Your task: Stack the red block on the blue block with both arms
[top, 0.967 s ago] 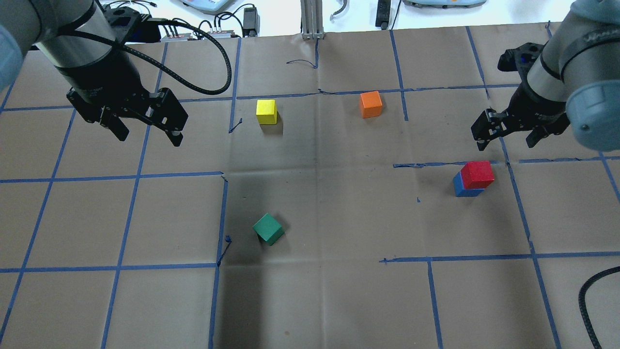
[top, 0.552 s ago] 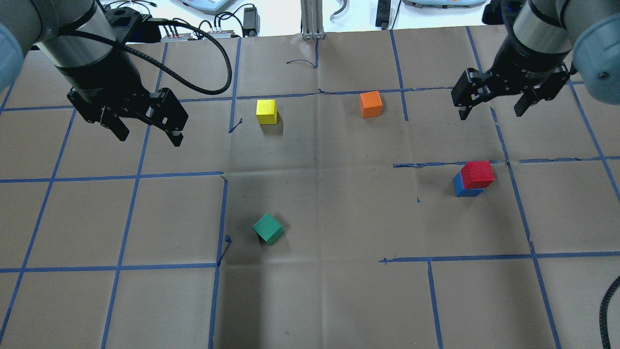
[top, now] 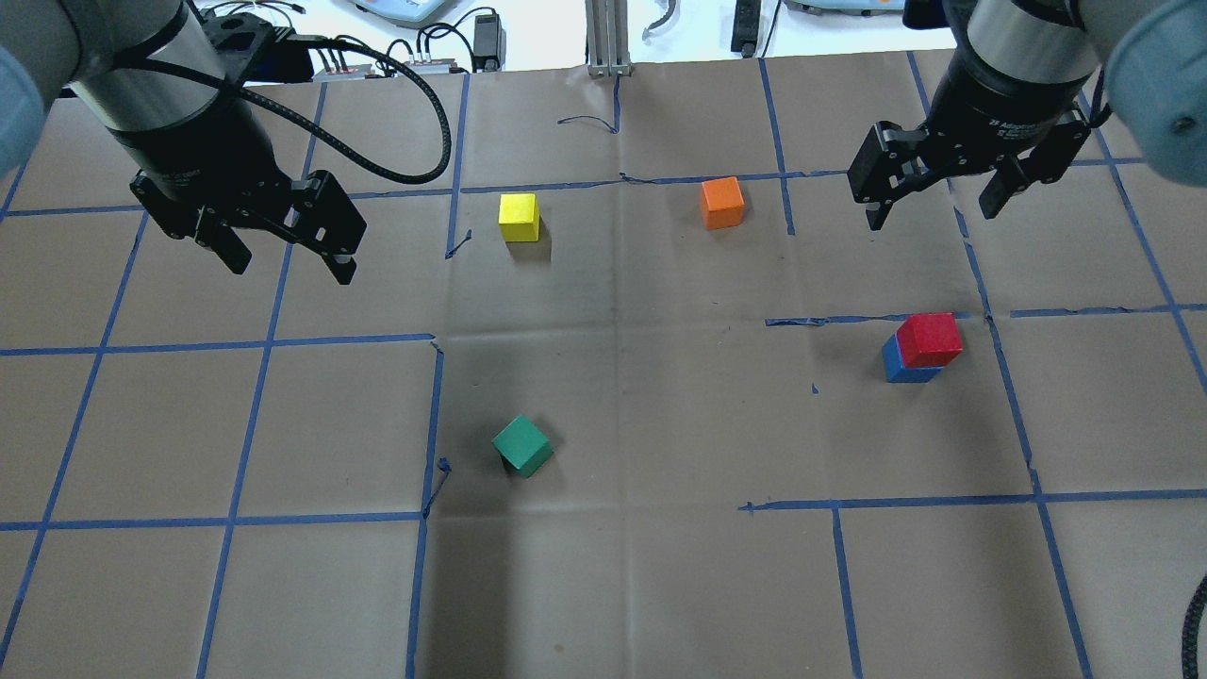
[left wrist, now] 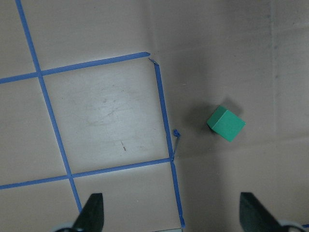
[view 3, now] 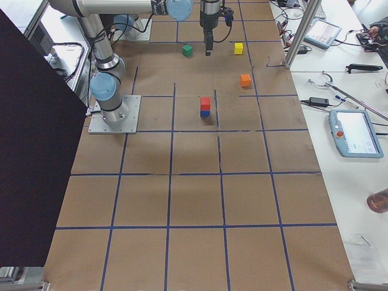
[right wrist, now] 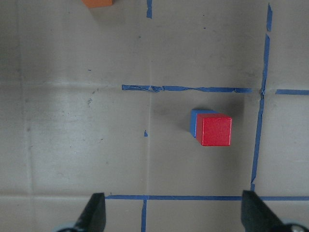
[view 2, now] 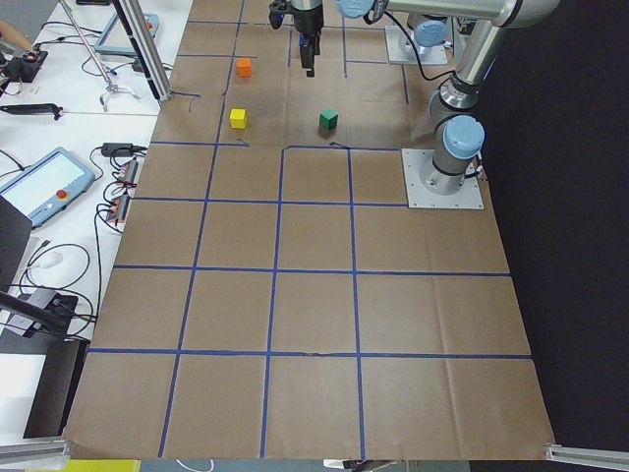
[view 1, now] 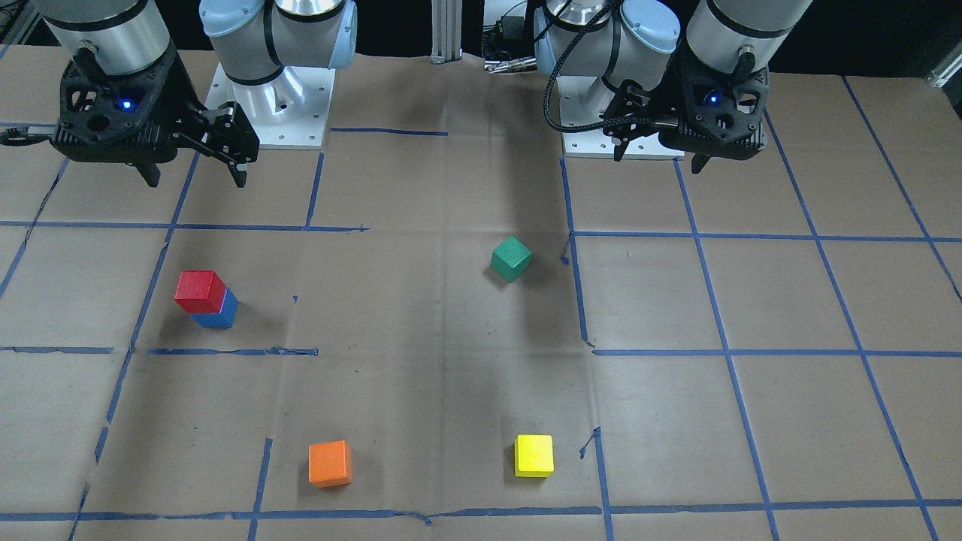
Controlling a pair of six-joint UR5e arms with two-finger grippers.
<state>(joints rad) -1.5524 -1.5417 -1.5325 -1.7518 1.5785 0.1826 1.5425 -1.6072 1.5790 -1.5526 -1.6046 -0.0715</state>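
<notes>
The red block (top: 929,339) sits on top of the blue block (top: 901,370) on the right side of the table, slightly offset. The stack also shows in the front view, red block (view 1: 200,291) over blue block (view 1: 222,315), and in the right wrist view, red block (right wrist: 216,129) over blue block (right wrist: 193,122). My right gripper (top: 931,215) is open and empty, raised high above the stack. My left gripper (top: 290,266) is open and empty, high over the table's left side.
A green cube (top: 522,446) lies near the middle front, a yellow cube (top: 519,217) and an orange cube (top: 722,203) farther back. Brown paper with a blue tape grid covers the table. Cables and devices lie past the far edge.
My right gripper has moved away from the stack, upward and a little left, still open. The left arm and all blocks have not moved.
</notes>
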